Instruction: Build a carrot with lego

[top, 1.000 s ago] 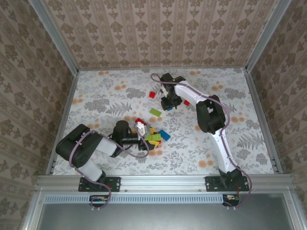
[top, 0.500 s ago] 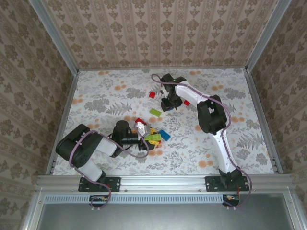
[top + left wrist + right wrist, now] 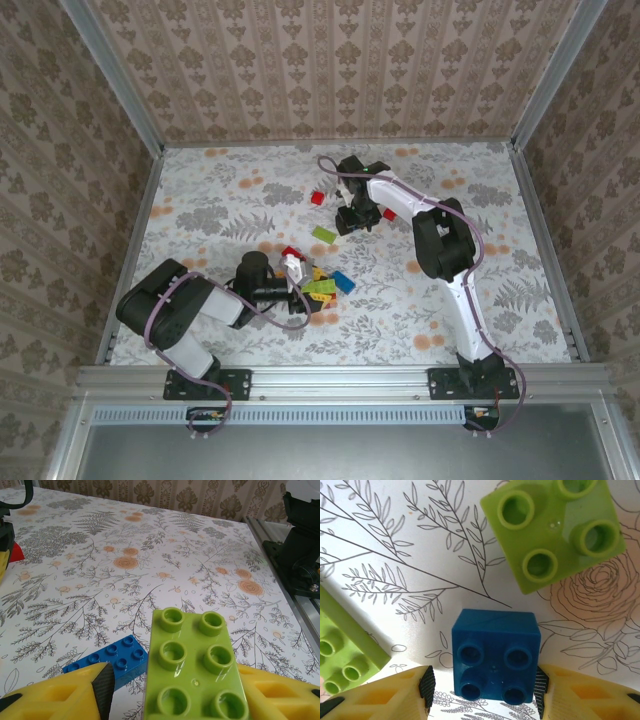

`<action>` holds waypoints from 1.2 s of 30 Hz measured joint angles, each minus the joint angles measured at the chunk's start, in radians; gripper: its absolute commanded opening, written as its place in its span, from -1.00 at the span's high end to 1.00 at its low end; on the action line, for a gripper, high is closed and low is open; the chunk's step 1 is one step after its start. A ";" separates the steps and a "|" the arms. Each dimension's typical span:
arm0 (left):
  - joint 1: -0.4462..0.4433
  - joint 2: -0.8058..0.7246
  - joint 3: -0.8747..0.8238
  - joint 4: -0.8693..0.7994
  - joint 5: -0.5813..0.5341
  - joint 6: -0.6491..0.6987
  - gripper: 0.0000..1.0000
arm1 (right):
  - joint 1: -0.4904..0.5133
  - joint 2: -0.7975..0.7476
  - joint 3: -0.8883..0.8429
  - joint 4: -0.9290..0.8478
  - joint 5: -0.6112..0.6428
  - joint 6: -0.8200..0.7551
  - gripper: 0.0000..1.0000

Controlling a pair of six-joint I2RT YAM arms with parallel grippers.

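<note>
The left end effector (image 3: 172,687) has its yellow fingers (image 3: 60,700) apart around a lime oblong brick (image 3: 192,665). A gap shows between one pad and the brick's side, so this looks like a straddle rather than a clamp (the other side sits too close to say whether it touches). The brick lies studs up, and its long axis runs straight out along the reach of the fingers. This lets them close across its narrow width, probably the only span they could take. Just beyond it a flat blue brick (image 3: 112,657) lies slantwise on the bench (image 3: 150,555), part of the loose pile (image 3: 320,280) in front of the left arm. Farther out on the bench, the right end effector (image 3: 482,690) also stands apart, around a blue square brick (image 3: 495,660) resting studs up and turned slightly off the line of the pads. Being square, it has no long axis. Near it sit a green square brick (image 3: 552,530) and a green oblong brick (image 3: 342,652), the latter lying diagonally. The greens would suit the carrot's leaves, and no bricks are seen joined yet
</note>
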 measured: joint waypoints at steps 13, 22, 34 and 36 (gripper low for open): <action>0.000 0.000 0.001 -0.002 0.000 0.000 -0.15 | -0.026 0.000 0.002 0.014 -0.045 0.014 -0.10; 0.000 0.000 0.001 -0.003 0.000 0.000 -0.14 | -0.033 0.000 0.023 0.015 -0.066 0.026 -0.04; 0.000 0.000 0.008 -0.009 0.000 0.000 -0.12 | -0.034 0.000 0.035 0.014 -0.079 0.026 -0.03; 0.000 0.000 0.008 -0.012 0.000 0.000 -0.12 | -0.034 0.000 0.035 0.014 -0.080 0.026 -0.03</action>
